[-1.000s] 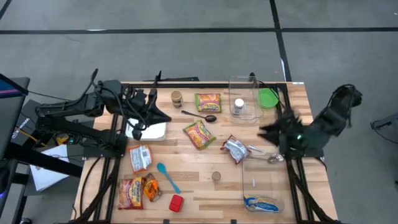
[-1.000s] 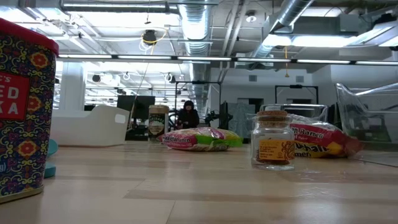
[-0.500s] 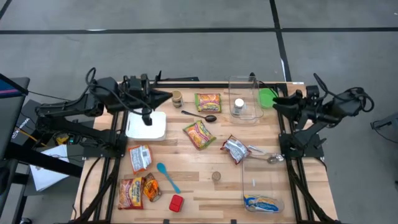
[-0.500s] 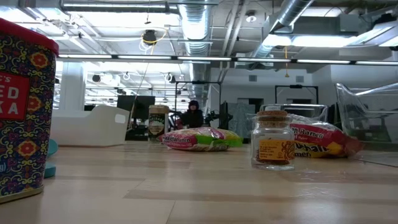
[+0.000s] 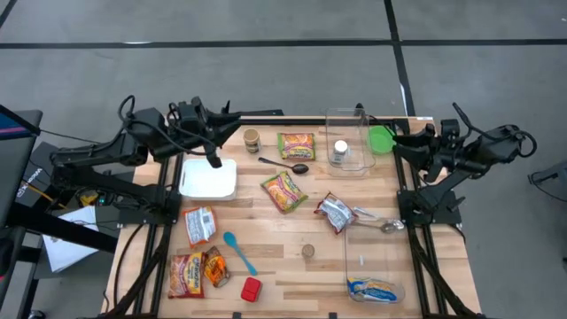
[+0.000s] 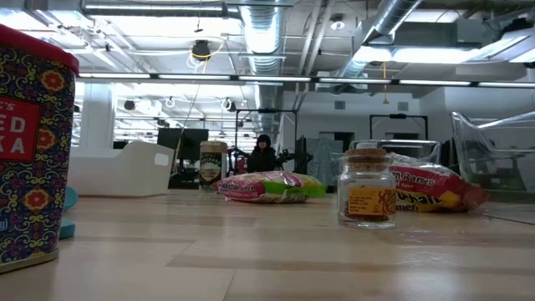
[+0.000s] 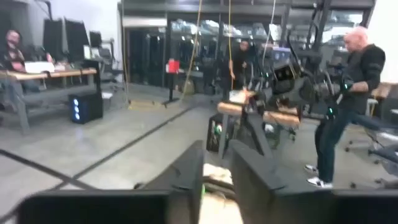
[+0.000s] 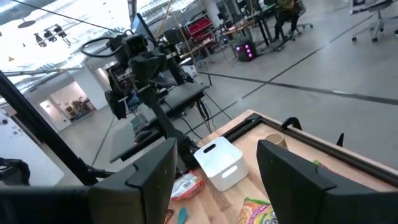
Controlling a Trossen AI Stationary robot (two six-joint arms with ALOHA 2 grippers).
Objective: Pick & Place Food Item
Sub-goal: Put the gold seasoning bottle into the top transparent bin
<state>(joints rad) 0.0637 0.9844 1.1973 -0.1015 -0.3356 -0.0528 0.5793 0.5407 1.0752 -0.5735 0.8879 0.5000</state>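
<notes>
My left gripper (image 5: 232, 133) hovers raised at the back edge of the table (image 5: 283, 252), just behind the white bin (image 5: 208, 177), with its fingers (image 7: 186, 180) a narrow gap apart and nothing between them. My right gripper (image 5: 396, 143) is lifted beside the clear container (image 5: 347, 142), over the green lid (image 5: 382, 138) at the table's back right corner. Its fingers (image 8: 155, 171) stand well apart and hold nothing.

Taking the white bin as my landmark: the brown jar (image 5: 252, 139) stands just to its right, near the back edge. Farther right lies a green-and-orange noodle packet (image 5: 296, 144), with a dark spoon (image 5: 283, 164) in front of it. A second noodle packet (image 5: 283, 190) lies right of the bin and a little nearer the front. A silver wrapper (image 5: 335, 213) lies beyond that, touching a second clear container (image 5: 372, 257) that holds a blue-and-yellow packet (image 5: 372, 288) at its front end.

In front of the bin lies a white-and-red packet (image 5: 199, 223), then a blue spoon (image 5: 237, 250), an orange snack packet (image 5: 199, 270) and a red tin (image 5: 252, 289). A small corked jar (image 6: 366, 188) stands near the table's middle front. A white-capped bottle (image 5: 340, 151) sits inside the clear container at the back.

In the low view a person (image 6: 262, 155) sits far off in the room.
</notes>
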